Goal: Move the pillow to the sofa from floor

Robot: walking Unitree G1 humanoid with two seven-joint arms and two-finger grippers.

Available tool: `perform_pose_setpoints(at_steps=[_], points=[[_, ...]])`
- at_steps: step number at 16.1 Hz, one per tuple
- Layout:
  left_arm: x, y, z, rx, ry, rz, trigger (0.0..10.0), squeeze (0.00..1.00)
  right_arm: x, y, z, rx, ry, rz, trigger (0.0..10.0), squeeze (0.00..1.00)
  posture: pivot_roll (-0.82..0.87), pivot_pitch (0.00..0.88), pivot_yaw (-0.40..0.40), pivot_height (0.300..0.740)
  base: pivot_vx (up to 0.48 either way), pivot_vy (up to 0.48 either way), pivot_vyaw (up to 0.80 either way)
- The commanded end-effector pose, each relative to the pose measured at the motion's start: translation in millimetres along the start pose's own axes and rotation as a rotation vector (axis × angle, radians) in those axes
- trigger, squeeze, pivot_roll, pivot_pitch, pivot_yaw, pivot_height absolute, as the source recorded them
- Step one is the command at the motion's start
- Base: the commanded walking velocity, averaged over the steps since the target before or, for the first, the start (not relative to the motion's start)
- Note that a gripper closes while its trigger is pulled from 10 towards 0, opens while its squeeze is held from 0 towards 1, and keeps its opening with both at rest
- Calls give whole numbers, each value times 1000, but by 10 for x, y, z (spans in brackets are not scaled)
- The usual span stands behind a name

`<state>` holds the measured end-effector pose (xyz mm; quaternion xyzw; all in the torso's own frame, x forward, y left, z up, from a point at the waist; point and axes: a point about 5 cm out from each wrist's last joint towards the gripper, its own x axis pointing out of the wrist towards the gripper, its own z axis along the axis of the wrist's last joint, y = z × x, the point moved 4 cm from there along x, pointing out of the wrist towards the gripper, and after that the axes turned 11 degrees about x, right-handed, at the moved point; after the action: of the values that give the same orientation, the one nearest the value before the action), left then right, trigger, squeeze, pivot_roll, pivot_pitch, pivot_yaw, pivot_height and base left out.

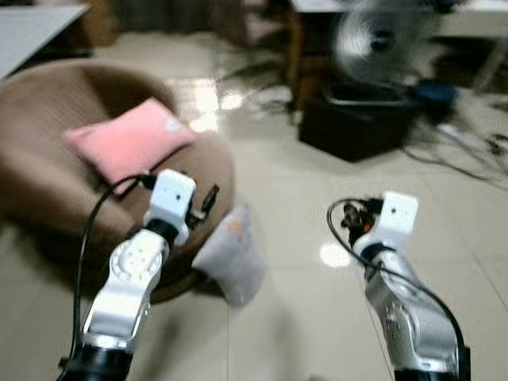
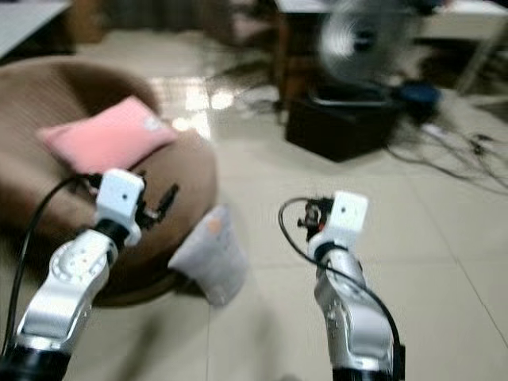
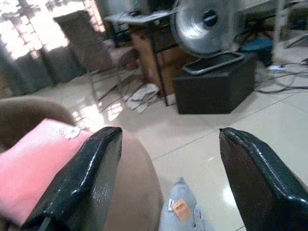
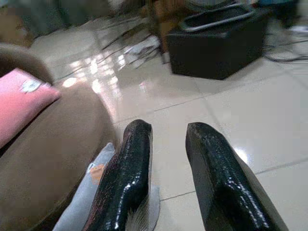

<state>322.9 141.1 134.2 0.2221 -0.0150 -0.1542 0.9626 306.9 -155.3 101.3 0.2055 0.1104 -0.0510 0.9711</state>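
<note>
Left eye view: grey pillow on floor, transfer not yet begun

Item: grey pillow [image 1: 230, 258] with an orange tag, propped on the tiled floor [image 1: 317, 198] against the base of the round brown sofa [image 1: 48, 182]. A pink pillow [image 1: 127, 141] is already lodged on the sofa seat.

Progress: judged as not started; grasp, lift and placement are all left.

Left gripper [image 3: 166, 168]: raised over the sofa edge, fingers spread wide, nothing held.

Right gripper [image 4: 166, 159]: held forward above the floor, well to the right of the grey pillow, fingers parted by a narrow gap, nothing held.
</note>
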Motion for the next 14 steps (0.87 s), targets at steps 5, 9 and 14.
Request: perform_pose_setpoints(at_steps=[5, 9, 14], points=[[37, -67, 77, -3, -25, -16, 10000, 0, -6, -89, 38, -19, -11, -30, 10000, 0, -32, 4, 29, 740, 0, 268, -756], [44, -81, 80, -20, -26, -12, 10000, 0, -12, -71, 21, -92, -11, -14, 10000, 0, -38, 0, 27, 740, 226, 0, 0], [46, -87, 67, -23, -22, -11, 10000, 0, -11, -77, 6, -114, -5, -8, 10000, 0, -40, 0, 22, 740, 352, 0, 0]])
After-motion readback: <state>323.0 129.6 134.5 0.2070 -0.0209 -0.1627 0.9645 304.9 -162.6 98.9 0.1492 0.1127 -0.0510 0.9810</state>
